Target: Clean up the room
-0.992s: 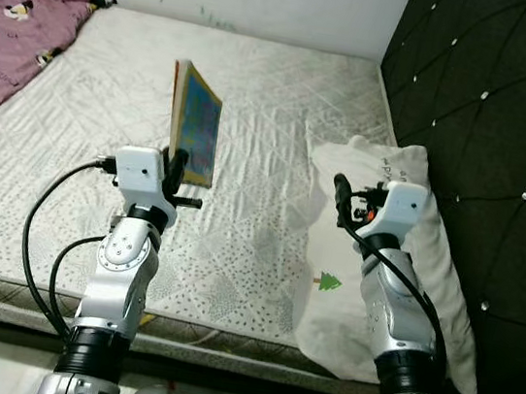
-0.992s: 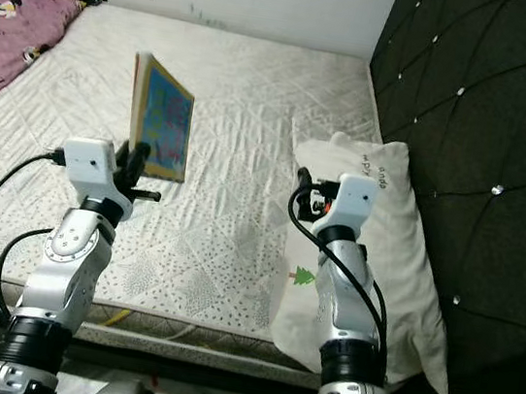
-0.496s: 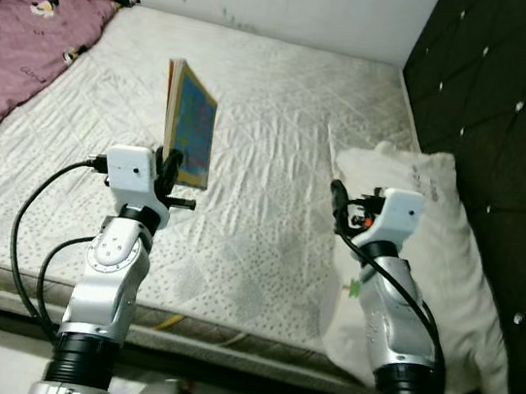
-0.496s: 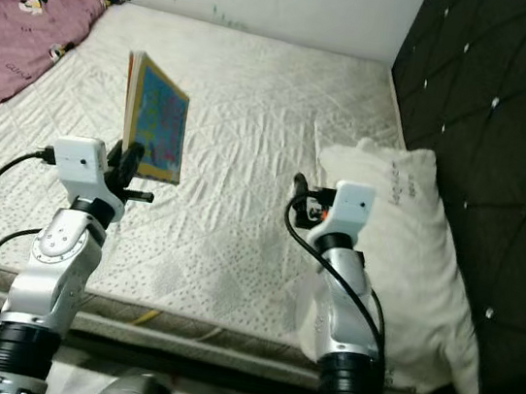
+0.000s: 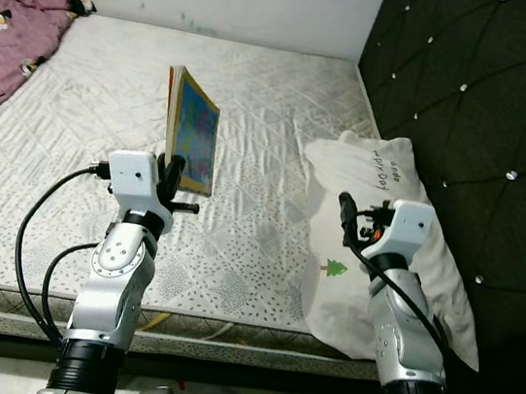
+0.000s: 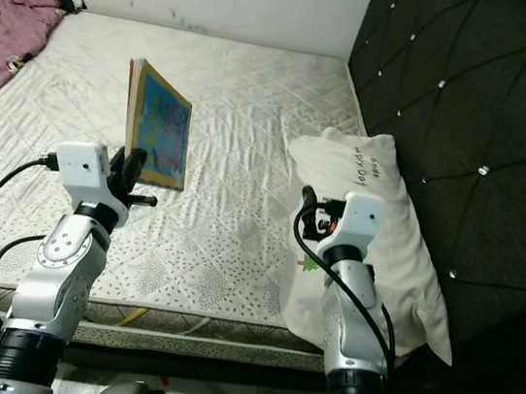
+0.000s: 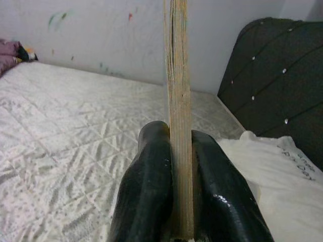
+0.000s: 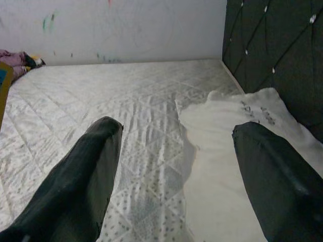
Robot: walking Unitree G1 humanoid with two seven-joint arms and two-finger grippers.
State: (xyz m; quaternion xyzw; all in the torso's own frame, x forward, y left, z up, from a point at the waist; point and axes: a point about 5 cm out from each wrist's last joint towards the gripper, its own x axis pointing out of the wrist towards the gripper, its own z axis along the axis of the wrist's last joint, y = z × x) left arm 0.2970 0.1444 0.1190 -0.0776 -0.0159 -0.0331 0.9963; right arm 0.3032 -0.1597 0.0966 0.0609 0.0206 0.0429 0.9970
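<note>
Starting at the far-left corner of the bed (image 5: 230, 290): a purple blanket (image 5: 7, 34) is bunched up there, well apart from everything else. Next over, the left tool (image 5: 173, 167) is clamped low on the near edge of a colourful book (image 5: 193, 133), holding it upright above the mattress, roughly mid-bed toward the near edge. In the wrist view, both fingers (image 7: 146, 196) press flat against the page block, so the grip looks solid. Then the right tool (image 5: 347, 214) hovers with its fingers spread wide and nothing in them, over the near end of a white pillow (image 5: 381, 194) lying along the right edge against the dark headboard (image 5: 470, 118).

My guess is we're mid-carry with the book, and the next move needs somewhere to put it, though no shelf or bin is in sight. Plenty of bare mattress between book and pillow; the headboard side is the tight one.
</note>
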